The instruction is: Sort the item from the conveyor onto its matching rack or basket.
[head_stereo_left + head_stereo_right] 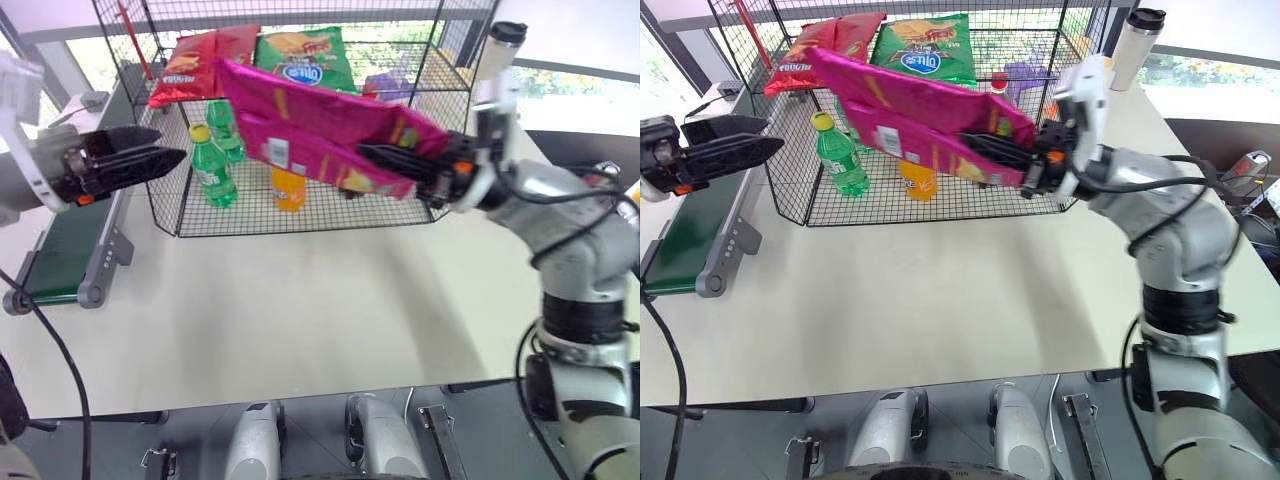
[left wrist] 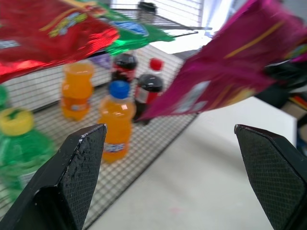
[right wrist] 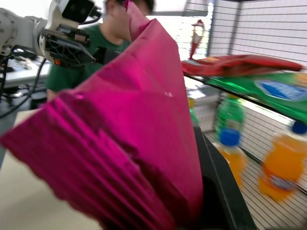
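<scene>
The magenta-pink crisp bag (image 1: 320, 130) is up in the air, stretched out level in front of the wire frame, just below the upper shelf (image 1: 400, 62) and clear of the worktop (image 1: 300, 310). The right gripper (image 1: 385, 160) has it — black fingers clamped tight on the bag's right end, the foil crumpling and folding at the grip. The bag's free end points toward the left gripper (image 1: 165, 160), which hangs apart from it above the conveyor (image 1: 70, 240), fingers spread wide with nothing between them.

On the upper shelf lie two red bags (image 1: 200, 60) and a green bag (image 1: 305, 55) with a blue oval logo. Below, in the mesh-walled compartment — green bottles (image 1: 213, 165), orange bottles (image 1: 287, 190), and in the left wrist view dark cola bottles (image 2: 146, 91) further back. A lidded tumbler (image 1: 500, 50) stands behind the frame's right corner. In the right wrist view, a person in a green top (image 3: 96, 52) stands beyond the left gripper.
</scene>
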### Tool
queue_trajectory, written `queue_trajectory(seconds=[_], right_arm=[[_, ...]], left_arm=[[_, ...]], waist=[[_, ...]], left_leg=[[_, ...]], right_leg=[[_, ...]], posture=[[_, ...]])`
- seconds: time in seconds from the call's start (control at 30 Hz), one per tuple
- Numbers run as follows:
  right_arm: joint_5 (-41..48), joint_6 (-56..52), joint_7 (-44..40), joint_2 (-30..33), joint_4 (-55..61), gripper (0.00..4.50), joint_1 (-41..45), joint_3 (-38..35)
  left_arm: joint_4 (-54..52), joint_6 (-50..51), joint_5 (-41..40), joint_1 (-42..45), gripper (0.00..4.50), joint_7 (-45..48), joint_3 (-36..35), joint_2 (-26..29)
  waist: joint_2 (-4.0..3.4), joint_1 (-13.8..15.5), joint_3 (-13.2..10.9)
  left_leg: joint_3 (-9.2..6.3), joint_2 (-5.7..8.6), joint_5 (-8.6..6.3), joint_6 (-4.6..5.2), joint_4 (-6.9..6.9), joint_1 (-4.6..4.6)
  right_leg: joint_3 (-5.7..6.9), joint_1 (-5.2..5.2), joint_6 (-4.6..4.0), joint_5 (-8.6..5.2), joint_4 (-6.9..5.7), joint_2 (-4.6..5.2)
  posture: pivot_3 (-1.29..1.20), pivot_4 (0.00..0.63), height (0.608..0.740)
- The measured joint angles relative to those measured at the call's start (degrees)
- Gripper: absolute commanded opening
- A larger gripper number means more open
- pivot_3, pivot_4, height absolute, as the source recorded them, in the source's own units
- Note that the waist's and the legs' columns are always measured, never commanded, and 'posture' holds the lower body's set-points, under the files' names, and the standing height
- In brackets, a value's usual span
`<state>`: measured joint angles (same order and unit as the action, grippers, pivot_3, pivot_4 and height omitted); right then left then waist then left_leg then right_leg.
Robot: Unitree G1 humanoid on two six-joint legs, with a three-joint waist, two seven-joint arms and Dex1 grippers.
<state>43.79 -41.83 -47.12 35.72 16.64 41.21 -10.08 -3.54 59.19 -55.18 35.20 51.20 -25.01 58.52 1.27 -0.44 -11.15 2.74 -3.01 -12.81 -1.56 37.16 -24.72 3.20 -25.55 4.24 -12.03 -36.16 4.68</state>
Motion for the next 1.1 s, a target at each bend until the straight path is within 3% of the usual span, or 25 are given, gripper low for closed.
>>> queue_trajectory(seconds=[0.13,0.27,0.53,0.77,1.1], right_arm=[[2.16,-2.43,4.03,9.40,3.06,0.00,-0.14,-11.19],[-1.91,1.23,8.21,12.03,3.38,0.00,2.50,-12.16],[-28.38,18.90,15.68,9.89,-6.25,0.00,6.42,7.07],[-54.62,29.63,30.69,4.25,-23.31,0.00,15.40,20.35],[-62.09,28.34,33.50,-4.36,-40.20,0.00,26.22,23.28]], left_arm=[[-2.88,-2.35,1.10,-0.97,4.45,-3.84,0.15,-3.83],[-8.53,-4.26,3.69,1.58,4.45,-11.73,2.95,-8.32],[-16.51,-4.83,6.03,1.20,4.45,-20.96,7.02,-14.48],[-21.56,-4.49,4.27,-3.68,4.45,-26.72,4.90,-17.98],[-23.77,-5.20,3.43,-6.25,4.45,-30.41,5.18,-20.84]], waist=[[0.02,0.79,0.01],[0.02,0.83,0.01],[0.02,0.56,0.01],[0.02,0.17,0.00],[0.02,-0.30,0.00]], left_leg=[[0.01,0.00,0.00,0.00,0.02,0.03],[0.07,0.00,-0.01,0.00,0.00,0.31],[0.11,0.01,0.00,0.01,0.01,0.28],[0.08,0.02,0.00,0.00,-0.01,0.23],[0.06,0.02,0.00,0.01,-0.04,0.25]], right_leg=[[0.00,0.06,0.00,0.00,0.06,0.00],[-0.08,0.24,-0.05,-0.02,0.08,-0.01],[-0.13,0.21,0.00,0.00,0.06,-0.01],[-0.11,0.18,0.01,-0.01,0.07,0.00],[-0.11,0.19,0.00,0.00,0.05,-0.01]], posture=[[0.00,0.150,0.740],[0.00,0.150,0.740],[0.00,0.150,0.740],[0.00,0.150,0.740],[0.00,0.150,0.740]])
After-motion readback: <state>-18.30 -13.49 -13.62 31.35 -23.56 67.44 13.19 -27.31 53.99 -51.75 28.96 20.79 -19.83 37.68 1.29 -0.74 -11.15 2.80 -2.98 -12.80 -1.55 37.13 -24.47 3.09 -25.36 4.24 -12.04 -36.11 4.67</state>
